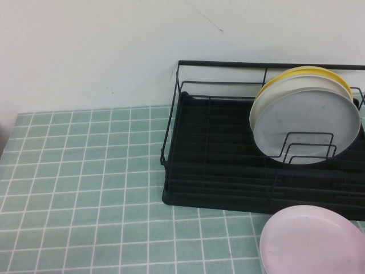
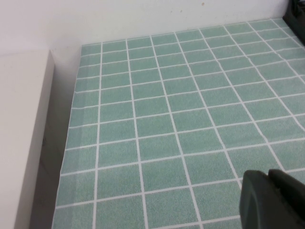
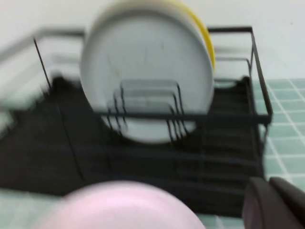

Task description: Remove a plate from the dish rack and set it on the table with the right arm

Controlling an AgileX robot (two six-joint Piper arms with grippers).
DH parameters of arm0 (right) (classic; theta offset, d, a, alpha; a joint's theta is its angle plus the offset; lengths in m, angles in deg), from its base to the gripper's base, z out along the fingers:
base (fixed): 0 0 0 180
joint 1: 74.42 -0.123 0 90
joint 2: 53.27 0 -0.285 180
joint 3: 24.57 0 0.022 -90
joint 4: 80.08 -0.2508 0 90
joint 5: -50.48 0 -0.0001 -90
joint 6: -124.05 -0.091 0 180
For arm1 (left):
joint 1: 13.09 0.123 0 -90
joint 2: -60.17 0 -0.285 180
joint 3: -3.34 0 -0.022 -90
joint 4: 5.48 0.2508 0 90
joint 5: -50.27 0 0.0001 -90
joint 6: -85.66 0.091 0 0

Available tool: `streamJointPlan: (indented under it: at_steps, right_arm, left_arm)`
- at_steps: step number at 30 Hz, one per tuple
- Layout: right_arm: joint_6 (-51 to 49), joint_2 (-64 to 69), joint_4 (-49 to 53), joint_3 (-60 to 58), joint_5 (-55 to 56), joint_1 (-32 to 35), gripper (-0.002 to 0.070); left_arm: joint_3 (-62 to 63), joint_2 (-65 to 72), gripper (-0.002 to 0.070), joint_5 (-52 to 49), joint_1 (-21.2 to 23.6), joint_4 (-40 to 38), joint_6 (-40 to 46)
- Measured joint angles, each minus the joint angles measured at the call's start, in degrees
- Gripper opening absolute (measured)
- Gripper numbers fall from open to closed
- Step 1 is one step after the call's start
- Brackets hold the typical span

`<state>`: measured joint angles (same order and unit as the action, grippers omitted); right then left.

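Observation:
The pale grey plate [image 1: 308, 123] stands upright on its edge in the black wire dish rack [image 1: 217, 154] at the right, held by wire loops. It is the front plate of the stack. The right wrist view shows the plate [image 3: 145, 71] and the rack [image 3: 228, 143] straight ahead. My right gripper [image 3: 268, 183] is shut and empty, apart from the rack and low over the green tiled table [image 1: 85, 188]. My left gripper [image 2: 267, 179] is shut and empty over bare tiles [image 2: 167, 119]. Neither arm shows in the high view.
A cream-white plate [image 1: 267, 96] and a yellow plate [image 1: 311, 71] stand behind the grey one. A pale pink plate [image 1: 313, 242] lies on the table in front of the rack and shows in the right wrist view [image 3: 119, 205]. A white ledge [image 2: 24, 133] borders the table's left edge.

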<state>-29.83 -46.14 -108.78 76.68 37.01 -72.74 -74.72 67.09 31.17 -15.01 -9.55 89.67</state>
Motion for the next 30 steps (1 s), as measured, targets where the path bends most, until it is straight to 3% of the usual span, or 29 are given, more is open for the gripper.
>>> streamJointPlan:
  at_steps: [6, 12, 20, 30]
  right_arm:
    - [0.06, 0.00, -15.11, 0.00, 3.79, 0.00, -0.0003]
    - [1.06, 0.00, -21.27, 0.00, 6.42, 0.00, -0.0003]
    - [4.26, 0.69, -29.23, 1.68, -1.58, 0.00, -0.0003]
    - [19.05, 29.98, -26.56, 22.64, -12.92, 0.00, -0.0003]
  left_arm:
    - [0.00, 0.00, -0.0003, 0.00, 0.00, 0.00, 0.00]
    - [0.00, 0.00, -0.0003, 0.00, 0.00, 0.00, 0.00]
    - [0.00, 0.00, -0.0003, 0.00, 0.00, 0.00, 0.00]
    - [0.00, 0.00, -0.0003, 0.00, 0.00, 0.00, -0.10]
